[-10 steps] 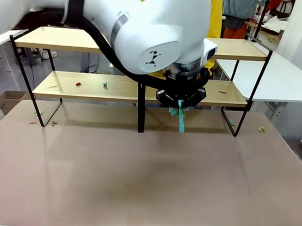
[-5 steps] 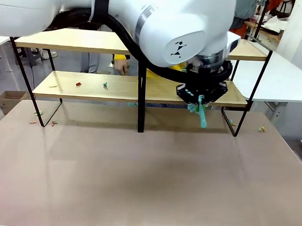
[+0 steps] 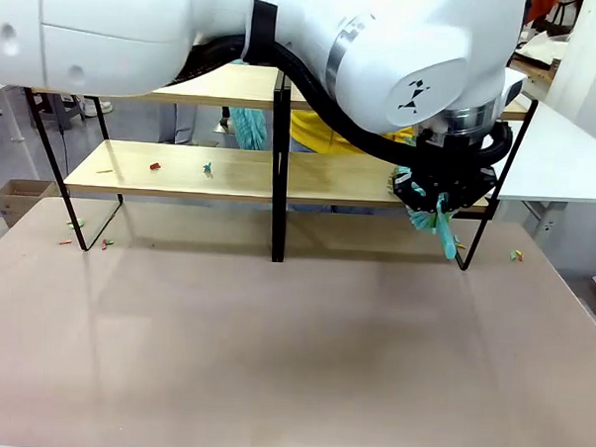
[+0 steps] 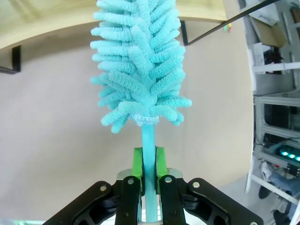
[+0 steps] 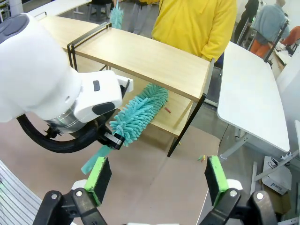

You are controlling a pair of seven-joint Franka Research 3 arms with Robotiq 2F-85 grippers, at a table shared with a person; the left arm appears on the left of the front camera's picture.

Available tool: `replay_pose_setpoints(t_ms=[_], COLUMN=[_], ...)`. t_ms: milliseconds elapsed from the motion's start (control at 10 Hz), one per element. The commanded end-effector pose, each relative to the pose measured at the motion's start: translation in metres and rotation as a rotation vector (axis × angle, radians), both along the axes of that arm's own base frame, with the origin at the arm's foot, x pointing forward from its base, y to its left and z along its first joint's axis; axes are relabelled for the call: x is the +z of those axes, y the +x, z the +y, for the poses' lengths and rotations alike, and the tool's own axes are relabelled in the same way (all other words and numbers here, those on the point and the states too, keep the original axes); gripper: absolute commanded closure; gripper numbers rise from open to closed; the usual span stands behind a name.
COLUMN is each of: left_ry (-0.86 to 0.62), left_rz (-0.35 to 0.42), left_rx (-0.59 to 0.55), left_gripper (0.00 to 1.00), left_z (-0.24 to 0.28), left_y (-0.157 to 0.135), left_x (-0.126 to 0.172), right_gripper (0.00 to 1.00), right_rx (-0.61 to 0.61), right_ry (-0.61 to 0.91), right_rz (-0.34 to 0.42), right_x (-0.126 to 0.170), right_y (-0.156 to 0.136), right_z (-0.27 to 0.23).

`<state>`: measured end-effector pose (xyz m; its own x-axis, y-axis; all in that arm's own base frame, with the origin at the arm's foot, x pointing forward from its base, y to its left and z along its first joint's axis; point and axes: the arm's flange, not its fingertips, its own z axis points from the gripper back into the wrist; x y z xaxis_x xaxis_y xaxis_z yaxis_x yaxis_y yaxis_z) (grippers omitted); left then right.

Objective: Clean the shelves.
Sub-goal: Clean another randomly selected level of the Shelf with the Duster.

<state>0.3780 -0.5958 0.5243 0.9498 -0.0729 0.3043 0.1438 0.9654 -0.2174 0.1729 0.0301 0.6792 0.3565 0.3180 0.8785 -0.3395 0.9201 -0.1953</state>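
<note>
Dusting the shelves [image 3: 181,174]: lower board, right of frame.
Left claw [image 4: 149,163] clamped on duster [image 4: 140,65]; right claw [image 5: 159,180] wide, empty. Next, probably: sweep on toward the shelf's right end.

I can read no words, numbers or labels in any view. The one mark to report is a small black emblem [image 3: 415,93] in the front view. It is printed on the white rounded wrist housing of the left arm [image 3: 119,28]. The emblem is an angular, figure-like symbol with no letters beside it.
</note>
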Motion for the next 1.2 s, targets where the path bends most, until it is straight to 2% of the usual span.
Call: replay_pose_setpoints(t_ms=[0, 200, 300, 400, 600, 800, 1000, 1100], left_ry=[-0.036, -0.094, -0.162, -0.206, -0.289, -0.302, -0.283, -0.258], left_rz=[0.029, 0.031, 0.077, 0.086, 0.053, 0.015, 0.022, 0.052], left_rx=[-0.014, -0.093, -0.219, -0.293, -0.321, -0.302, -0.286, -0.298], left_gripper=[1.0, 1.0, 1.0, 1.0, 1.0, 1.0, 1.0, 1.0], left_z=[-0.014, -0.03, -0.036, -0.038, -0.026, -0.015, -0.004, 0.004], left_y=[0.01, 0.011, 0.011, 0.013, 0.022, 0.024, 0.019, 0.011], left_x=[0.009, 0.013, 0.017, 0.017, 0.017, 0.024, 0.03, 0.036], right_gripper=[0.0, 0.0, 0.0, 0.0, 0.0, 0.0, 0.0, 0.0], right_rx=[0.007, 0.007, 0.007, 0.007, 0.007, 0.007, 0.007, 0.007], right_ry=[0.007, 0.007, 0.007, 0.007, 0.007, 0.007, 0.007, 0.007], right_rz=[0.0, 0.0, 0.0, 0.0, 0.0, 0.0, 0.0, 0.0], right_x=[0.001, 0.001, 0.001, 0.001, 0.001, 0.001, 0.001, 0.001], right_y=[0.0, 0.0, 0.0, 0.0, 0.0, 0.0, 0.0, 0.0], right_z=[-0.001, -0.001, -0.001, -0.001, -0.001, -0.001, -0.001, -0.001])
